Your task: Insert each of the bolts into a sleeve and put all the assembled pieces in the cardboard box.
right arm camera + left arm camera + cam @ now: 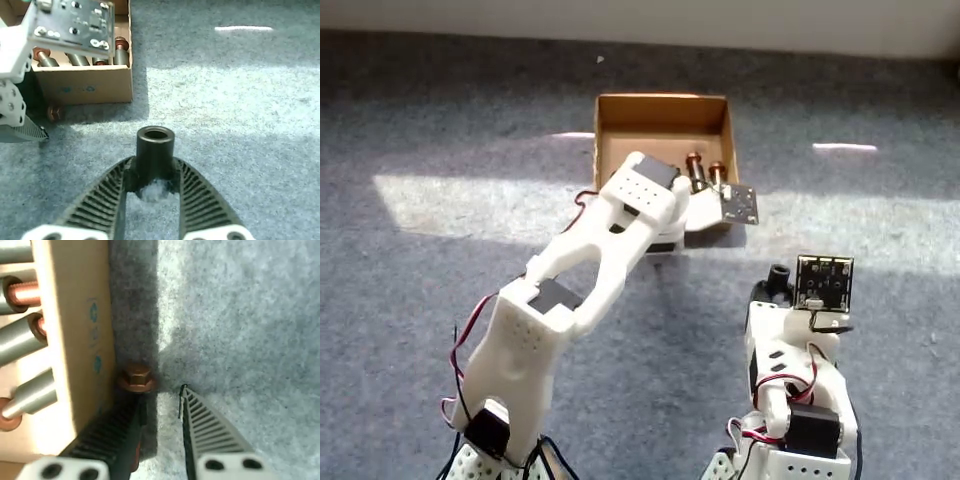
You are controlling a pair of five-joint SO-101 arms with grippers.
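Clamping a dark sleeve [155, 142] upright between its fingers, the right gripper [154, 166] holds it low over the grey mat [240, 125]. The bore faces up and is unobstructed. In the high view the sleeve sits in front of the box [75, 340] and apart from it.

The left gripper [161, 396] is partly open and grasps nothing, its tips down at the mat just outside the box. 1 loose bolt [136, 379] lies there, its head against the box's outer wall and at the tip of the dark finger [117, 432]. I cannot tell whether finger and head touch. Inside the box lie at least 3 assembled pieces [27, 390].

Being metal by its look, the bolt should be stiff, small and dense for its size. It is likely smooth enough to roll or squirt from the ribbed pads. The best hold seems to be across the flats of the head or just under the flange, leaving the far end free for the bore. A finger needs room between head and wall, and the cardboard will probably give if pushed.

The bolt's head is copper-coloured, hexagonal and flanged, and its shank is hidden. The sleeve is a short, thick-walled matte cylinder. The pieces are grey sleeves with copper heads at their ends.
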